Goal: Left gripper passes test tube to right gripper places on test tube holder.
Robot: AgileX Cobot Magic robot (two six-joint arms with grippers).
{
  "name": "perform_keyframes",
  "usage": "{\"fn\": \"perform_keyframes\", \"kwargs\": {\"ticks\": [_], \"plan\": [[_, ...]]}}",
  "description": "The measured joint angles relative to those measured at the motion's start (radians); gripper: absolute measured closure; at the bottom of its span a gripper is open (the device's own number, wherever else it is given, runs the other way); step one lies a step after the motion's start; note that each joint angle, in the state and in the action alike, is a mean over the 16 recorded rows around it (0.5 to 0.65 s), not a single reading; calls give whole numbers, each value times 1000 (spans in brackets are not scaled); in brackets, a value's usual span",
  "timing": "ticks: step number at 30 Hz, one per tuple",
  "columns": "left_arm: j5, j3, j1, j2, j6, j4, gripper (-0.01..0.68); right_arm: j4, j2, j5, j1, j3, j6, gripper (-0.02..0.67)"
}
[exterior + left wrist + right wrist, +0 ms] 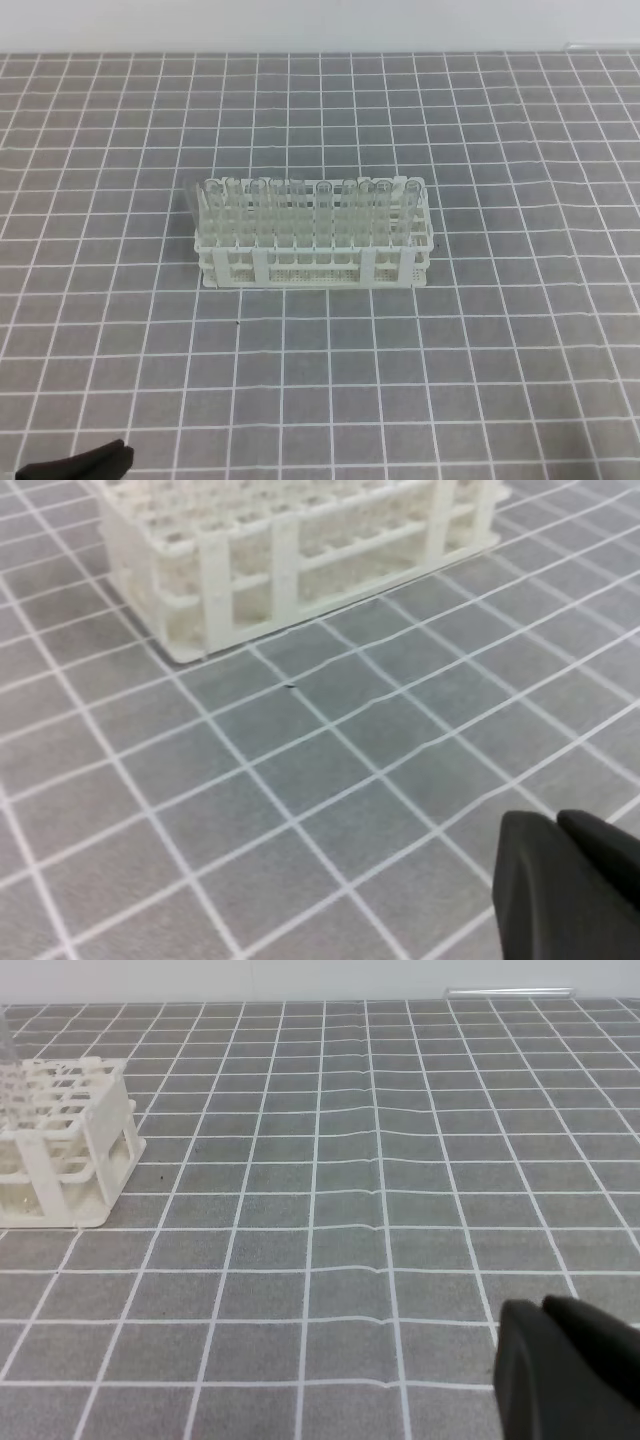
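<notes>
Grey cloth ruled with a white square grid covers the whole work surface, with faint wrinkles running through the lines in the right wrist view; a pale wall edge runs along its far side.

White plastic test tube holder stands near the middle of the cloth, long side facing the exterior high view, lattice sides open. Same rack seen in the left wrist view at upper left, and at the far left in the right wrist view.

Clear tubes stand upright in the rack's holes; individual tubes are hard to separate, being nearly see-through. One clear test tube shows at the rack's far left end, outside the white frame as far as can be judged, slightly tilted; whether it touches the rack I cannot tell.

Left gripper sits low at lower right of its own view, above bare cloth, well apart from the rack; black jaws pressed together, nothing between them. A dark part of that arm shows at the bottom left edge of the exterior high view.

Right gripper likewise clenched on nothing, over bare cloth, well away from the rack.
</notes>
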Motion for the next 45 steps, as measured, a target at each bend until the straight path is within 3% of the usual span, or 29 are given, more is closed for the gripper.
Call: {"fn": "perform_keyframes", "kwargs": {"ticks": [12, 17, 24, 32, 38, 45], "plan": [[-123, -1, 2, -1, 758, -689, 673, 0, 0, 0, 0, 0, 0, 662], [-171, 0, 63, -20, 960, -851, 673, 0, 0, 0, 0, 0, 0, 662], [-153, 0, 268, -118, 978, -874, 674, 0, 1, 0, 0, 0, 0, 662], [-21, -1, 538, -310, 935, -879, 674, 0, 2, -1, 0, 0, 0, 662], [70, -3, 631, -402, 921, -869, 674, 0, 2, -1, 0, 0, 0, 662], [172, -3, 666, -418, 917, -846, 674, 1, 2, -2, 0, 0, 0, 662]]}}
